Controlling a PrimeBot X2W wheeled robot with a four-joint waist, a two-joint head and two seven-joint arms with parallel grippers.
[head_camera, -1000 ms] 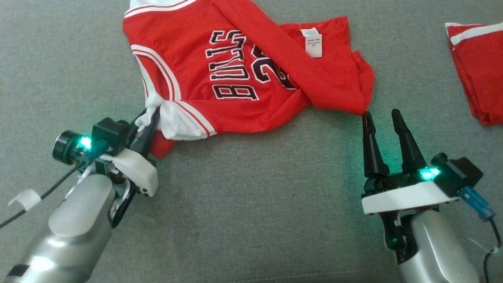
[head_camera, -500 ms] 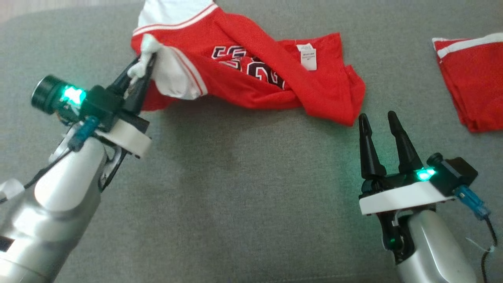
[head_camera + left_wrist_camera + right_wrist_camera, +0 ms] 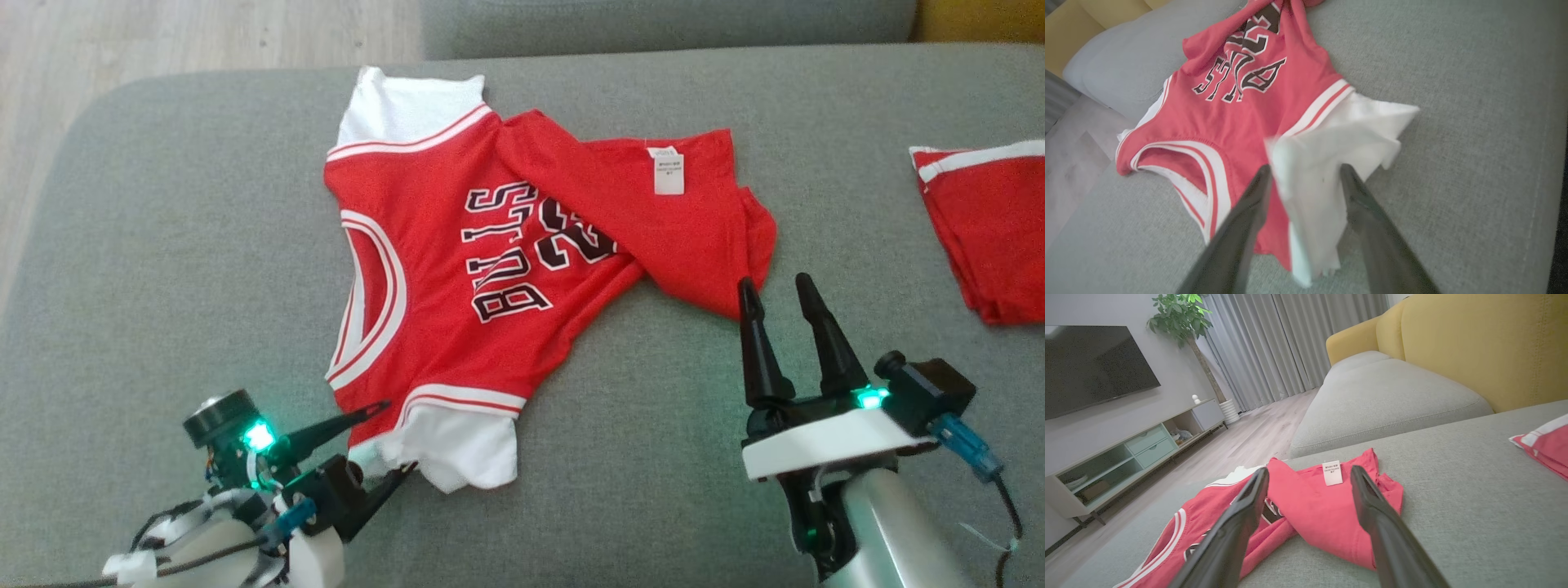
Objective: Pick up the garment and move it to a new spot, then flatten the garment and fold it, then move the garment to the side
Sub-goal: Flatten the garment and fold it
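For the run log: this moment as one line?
left gripper: open, white sleeve between fingers | right gripper: open, empty | jersey: rumpled on sofa

A grey woven-fabric sofa seat (image 3: pixel 163 245) spread wide; a folded red cloth with a white stripe (image 3: pixel 988 237) lay on it at the far right; a mustard-yellow backrest (image 3: pixel 1474 347) rose behind; across light wooden flooring (image 3: pixel 1249 441) stood 1 black flat television (image 3: pixel 1090 363), a leafy green potted plant (image 3: pixel 1175 316), grey pleated curtains (image 3: pixel 1290 339) and a pale low cabinet (image 3: pixel 1126 457).
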